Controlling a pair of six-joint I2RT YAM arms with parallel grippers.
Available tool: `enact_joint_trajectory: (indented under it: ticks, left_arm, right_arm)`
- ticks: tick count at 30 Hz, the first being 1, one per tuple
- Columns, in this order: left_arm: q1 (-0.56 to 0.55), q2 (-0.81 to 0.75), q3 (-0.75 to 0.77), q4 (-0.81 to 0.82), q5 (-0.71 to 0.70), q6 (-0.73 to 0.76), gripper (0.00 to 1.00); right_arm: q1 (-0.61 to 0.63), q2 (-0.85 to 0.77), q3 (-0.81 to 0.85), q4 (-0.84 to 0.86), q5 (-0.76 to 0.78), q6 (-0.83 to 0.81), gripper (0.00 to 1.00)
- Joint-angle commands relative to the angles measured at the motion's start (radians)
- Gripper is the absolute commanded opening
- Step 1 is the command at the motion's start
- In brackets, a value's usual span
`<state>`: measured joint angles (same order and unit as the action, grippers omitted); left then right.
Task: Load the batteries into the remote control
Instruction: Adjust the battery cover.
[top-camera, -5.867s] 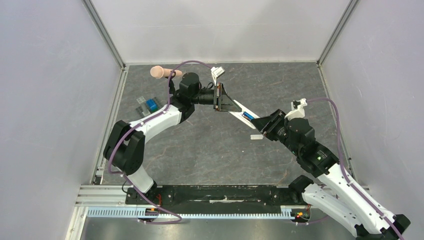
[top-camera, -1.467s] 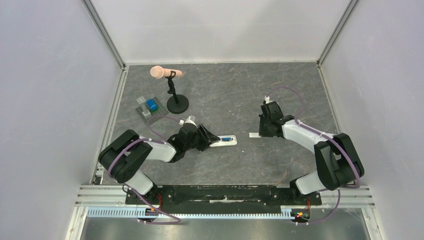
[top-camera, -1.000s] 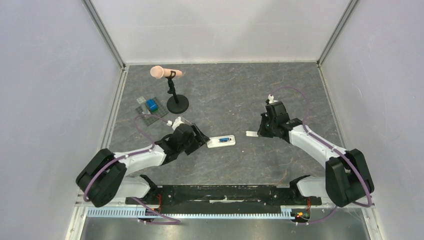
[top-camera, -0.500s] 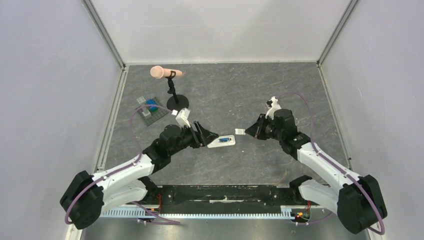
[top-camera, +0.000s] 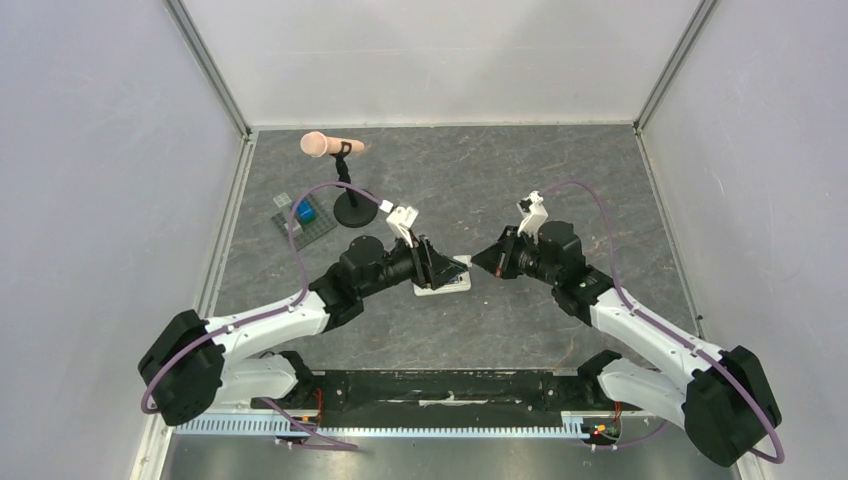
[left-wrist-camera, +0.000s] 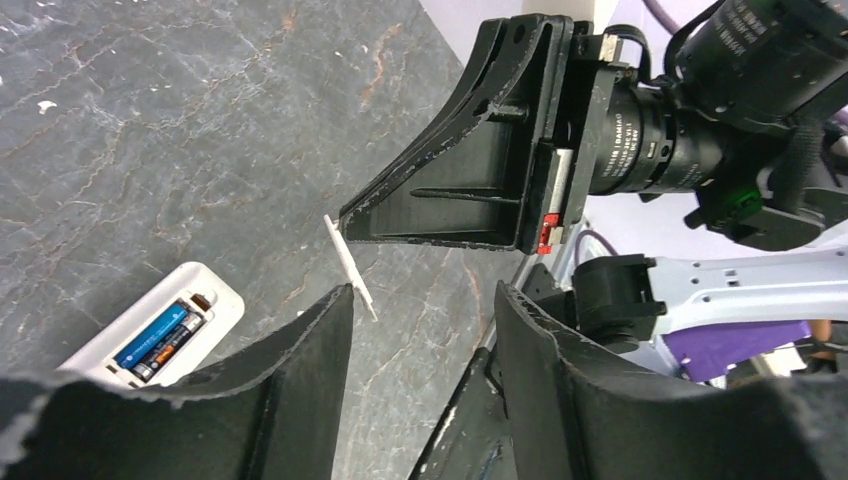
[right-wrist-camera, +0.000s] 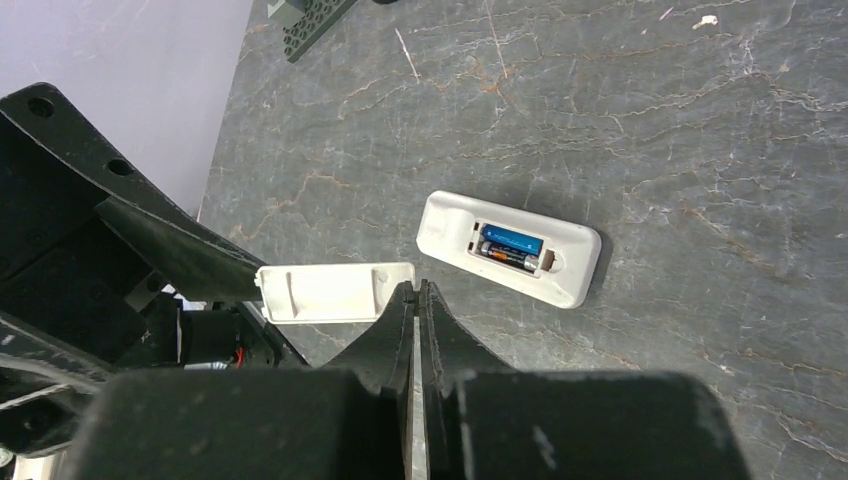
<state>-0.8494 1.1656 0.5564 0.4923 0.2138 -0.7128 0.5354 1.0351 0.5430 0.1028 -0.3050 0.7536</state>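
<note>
**Two batteries seated, cover not yet on**

Both batteries (right-wrist-camera: 512, 246) lie side by side in the open bay of the remote control (right-wrist-camera: 508, 248), so by the look of things the loading itself is done; what seems left is closing the compartment with its cover.

Taking the remote control as the landmark and going from left to right: far to its left sit a blue toy brick (top-camera: 305, 211) on a grey plate and a pink microphone (top-camera: 328, 144) on a black stand. Just left of the remote control, the left gripper (top-camera: 440, 268) hangs over its near end with jaws apart and nothing between them. The remote control lies back-up on the grey table (top-camera: 560, 180), white, with rounded corners. In its bay one cell is bright blue, the other dark with orange print. To the right of the remote control, the right gripper (right-wrist-camera: 414, 300) is clamped tight on the edge of a thin white battery cover (right-wrist-camera: 330, 291), carried above the table and reaching toward the left gripper.
</note>
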Motion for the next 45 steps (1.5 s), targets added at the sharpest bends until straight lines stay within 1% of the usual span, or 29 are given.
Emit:
enact_joint_trajectory:
  ticks: [1,3,5,11,14,16,21,24,27,28,29,30,31,32,34,35,36,37,39,42,45]
  left_arm:
    - [-0.014,0.024,0.075,-0.071,-0.061,0.131,0.58]
    - [-0.014,0.031,0.089,-0.098,-0.070,0.148,0.52]
    - [-0.014,0.039,0.105,-0.125,-0.086,0.158,0.48]
    - [-0.014,0.067,0.129,-0.155,-0.112,0.160,0.46]
    - [-0.014,0.078,0.132,-0.147,-0.115,0.150,0.36]
    - [-0.014,0.086,0.141,-0.143,-0.113,0.150,0.32]
    - [-0.014,0.100,0.149,-0.135,-0.107,0.154,0.31]
    - [-0.014,0.099,0.145,-0.125,-0.103,0.154,0.33]
    - [-0.014,0.104,0.146,-0.124,-0.098,0.153,0.32]
    - [-0.014,0.107,0.147,-0.125,-0.094,0.154,0.30]
    - [-0.014,0.110,0.148,-0.123,-0.088,0.154,0.22]
    - [-0.014,0.113,0.148,-0.123,-0.083,0.158,0.10]
    - [-0.014,0.115,0.150,-0.123,-0.074,0.169,0.03]
    - [-0.014,0.118,0.153,-0.125,-0.069,0.186,0.02]
    - [-0.014,0.115,0.158,-0.132,-0.045,0.240,0.02]
    - [-0.014,0.109,0.163,-0.143,-0.027,0.288,0.02]
    - [-0.014,0.105,0.169,-0.156,-0.008,0.334,0.02]
    - [-0.014,0.097,0.175,-0.174,0.013,0.399,0.02]
    - [-0.015,0.073,0.166,-0.181,0.061,0.537,0.02]
    - [-0.015,0.020,0.138,-0.168,0.062,0.726,0.02]
    - [-0.016,-0.032,0.110,-0.135,0.058,0.933,0.02]
  right_arm:
    - [0.014,0.009,0.060,0.046,0.026,0.012,0.00]
    - [0.015,0.016,0.072,0.040,0.028,0.010,0.00]
    - [0.016,0.019,0.080,0.035,0.032,0.003,0.00]
    - [0.018,0.025,0.095,0.018,0.028,-0.008,0.00]
    - [0.019,0.025,0.094,0.011,0.027,-0.013,0.00]
    - [0.019,0.024,0.095,0.006,0.026,-0.013,0.00]
    - [0.020,0.021,0.094,-0.012,0.014,-0.020,0.00]
    - [0.020,0.012,0.092,-0.024,0.019,-0.030,0.00]
    - [0.020,0.009,0.091,-0.029,0.017,-0.035,0.00]
    - [0.020,0.008,0.092,-0.030,0.016,-0.036,0.00]
    - [0.020,0.008,0.092,-0.030,0.014,-0.037,0.00]
    - [0.020,0.009,0.095,-0.033,0.013,-0.036,0.00]
    - [0.020,0.008,0.099,-0.037,0.008,-0.035,0.00]
    - [0.019,0.008,0.106,-0.046,-0.006,-0.037,0.04]
    - [0.019,-0.005,0.131,-0.076,-0.019,-0.038,0.26]
    - [0.020,-0.012,0.162,-0.113,-0.019,-0.048,0.33]
    - [0.018,-0.015,0.202,-0.197,-0.003,-0.066,0.41]
    - [0.017,-0.011,0.260,-0.287,0.023,-0.081,0.46]
    - [-0.001,0.005,0.369,-0.453,0.047,-0.099,0.51]
    - [-0.047,0.031,0.478,-0.622,0.034,-0.065,0.55]
    - [-0.094,0.044,0.492,-0.656,-0.073,0.035,0.56]
